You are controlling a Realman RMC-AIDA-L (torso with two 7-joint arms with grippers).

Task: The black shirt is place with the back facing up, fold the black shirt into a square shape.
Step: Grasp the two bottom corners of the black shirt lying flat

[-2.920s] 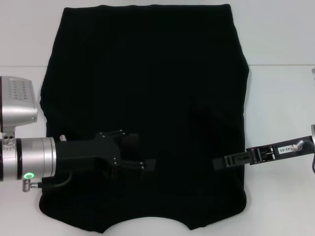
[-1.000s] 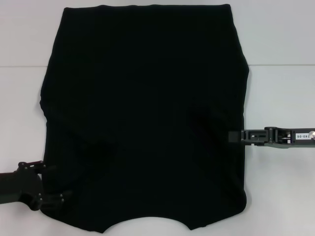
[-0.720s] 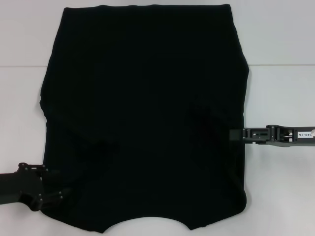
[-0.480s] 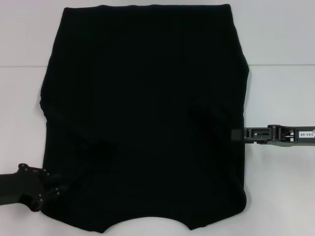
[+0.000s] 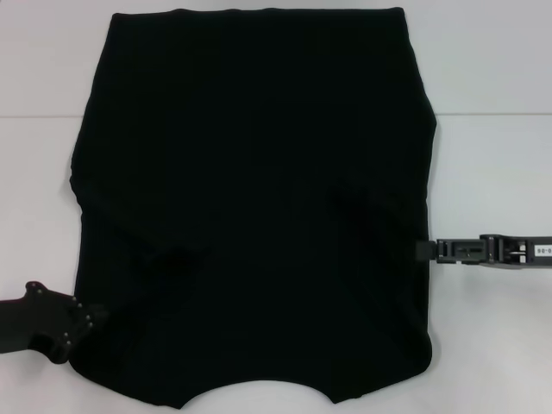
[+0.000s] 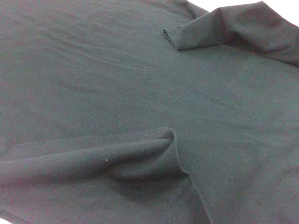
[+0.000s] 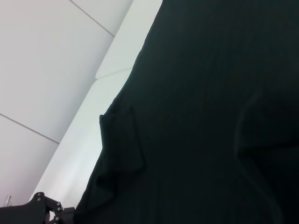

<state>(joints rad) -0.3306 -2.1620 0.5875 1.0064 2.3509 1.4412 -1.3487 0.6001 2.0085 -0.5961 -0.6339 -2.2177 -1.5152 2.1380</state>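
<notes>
The black shirt lies flat over most of the white table, with its curved neckline at the near edge and its hem at the far edge. Both sleeves are folded in onto the body, showing as a raised flap and a second flap in the left wrist view. My left gripper sits low at the shirt's near-left edge, and the right wrist view catches it again beside the cloth. My right gripper points at the shirt's right edge, level with the sleeve fold.
Bare white table shows to the right and left of the shirt. A thin seam line crosses the table behind the grippers. Nothing else stands on the surface.
The left arm has pulled back from over the shirt's near-left part to its outer edge. The right gripper has drawn rightward off the cloth to the shirt's right edge.
</notes>
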